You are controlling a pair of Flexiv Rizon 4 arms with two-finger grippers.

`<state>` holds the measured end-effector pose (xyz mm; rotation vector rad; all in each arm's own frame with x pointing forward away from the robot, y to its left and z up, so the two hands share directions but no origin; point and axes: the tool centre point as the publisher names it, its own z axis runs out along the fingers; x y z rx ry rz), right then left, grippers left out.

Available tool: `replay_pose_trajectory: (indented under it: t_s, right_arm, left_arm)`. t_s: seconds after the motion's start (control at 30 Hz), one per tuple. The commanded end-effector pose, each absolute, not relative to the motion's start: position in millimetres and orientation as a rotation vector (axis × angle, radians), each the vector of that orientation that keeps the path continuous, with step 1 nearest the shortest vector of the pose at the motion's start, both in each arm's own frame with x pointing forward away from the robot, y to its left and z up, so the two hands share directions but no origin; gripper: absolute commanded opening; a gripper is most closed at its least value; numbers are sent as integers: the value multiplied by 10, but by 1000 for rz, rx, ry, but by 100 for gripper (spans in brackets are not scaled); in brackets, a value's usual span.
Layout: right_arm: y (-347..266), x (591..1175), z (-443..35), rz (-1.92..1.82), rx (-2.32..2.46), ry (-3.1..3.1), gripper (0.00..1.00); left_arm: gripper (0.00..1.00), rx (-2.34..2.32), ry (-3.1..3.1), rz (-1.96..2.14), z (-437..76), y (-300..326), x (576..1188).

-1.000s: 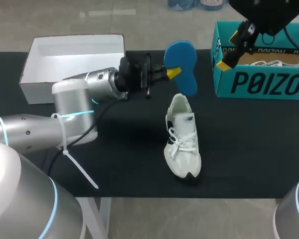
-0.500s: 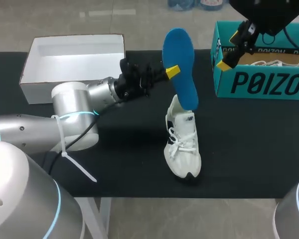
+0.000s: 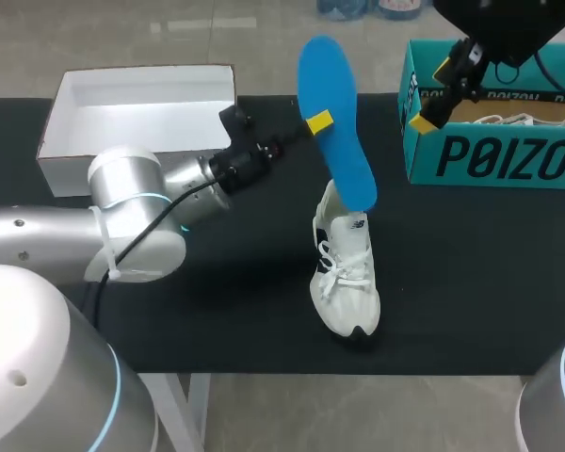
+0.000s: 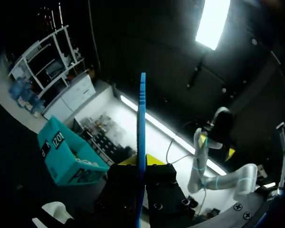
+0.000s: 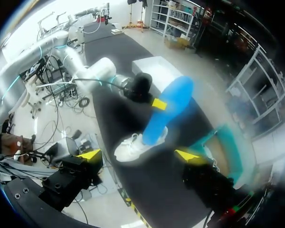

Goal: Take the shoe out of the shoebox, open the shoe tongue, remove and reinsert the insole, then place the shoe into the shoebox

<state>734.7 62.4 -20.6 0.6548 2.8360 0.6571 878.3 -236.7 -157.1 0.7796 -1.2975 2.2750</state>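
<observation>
**Onlooker A:** What is the left gripper [image 3: 317,122] holding up over the table [image 3: 245,301]?

**Onlooker B:** The blue insole [image 3: 331,104]. The fingers are clamped on its edge near the middle, and its lower end dips to the collar of the white shoe [image 3: 347,273], which lies near the teal shoebox [image 3: 494,160].

**Onlooker A:** Will it behave?

**Onlooker B:** It looks light and bendy, likely to buckle if shoved. I'd hold it nearer the heel. The right gripper [image 3: 435,94] hangs spread wide and empty over the shoebox's corner.

Blue insole [image 3: 340,153] upright over heel of white shoe [image 3: 347,282], teal shoebox [image 3: 490,156] apart
</observation>
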Motion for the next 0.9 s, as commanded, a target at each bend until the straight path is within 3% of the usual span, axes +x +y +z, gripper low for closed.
replay_pose_trajectory:
  t_s: [0.03, 0.4, 0.53, 0.9]
  right_arm:
    - [634, 7361, -205, 653, 657, 2838, 100]
    - [634, 7361, -205, 653, 657, 2838, 100]
    - [634, 7361, -205, 653, 657, 2838, 100]
    - [634, 7361, -205, 653, 657, 2838, 100]
  left_arm:
    - [0, 1079, -1052, 2197, -1581, -2405, 8729]
    - [0, 1079, -1052, 2197, -1581, -2405, 8729]
    - [0, 988, -1330, 2200, -1577, -2342, 8795]
    - [0, 798, -1577, 1599, -1683, -2385, 8743]
